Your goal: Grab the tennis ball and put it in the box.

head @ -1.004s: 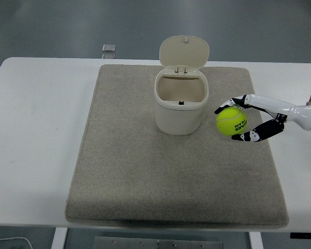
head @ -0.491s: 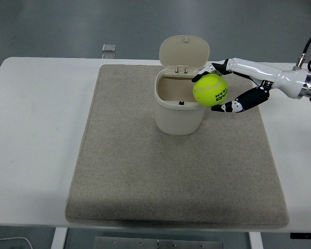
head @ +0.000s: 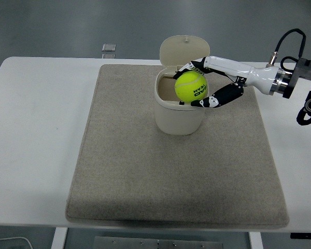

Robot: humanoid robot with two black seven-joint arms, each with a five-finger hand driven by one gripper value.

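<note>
A yellow-green tennis ball [head: 191,86] is held in my right hand [head: 196,85], whose fingers [head: 216,98] curl around it. The hand holds the ball in the air over the open mouth of the cream box [head: 180,115], toward its right rim. The box stands upright near the back middle of the grey mat [head: 176,155], with its hinged lid [head: 184,50] flipped up behind the opening. My right arm [head: 249,75] reaches in from the right edge. My left arm is out of view.
The grey mat covers the middle of the white table [head: 36,135]. A small grey square object [head: 109,47] lies at the table's far edge, left of the box.
My right hand has lifted the ball off the mat beside the box and carried it up and to the left, until it hangs over the box opening.
</note>
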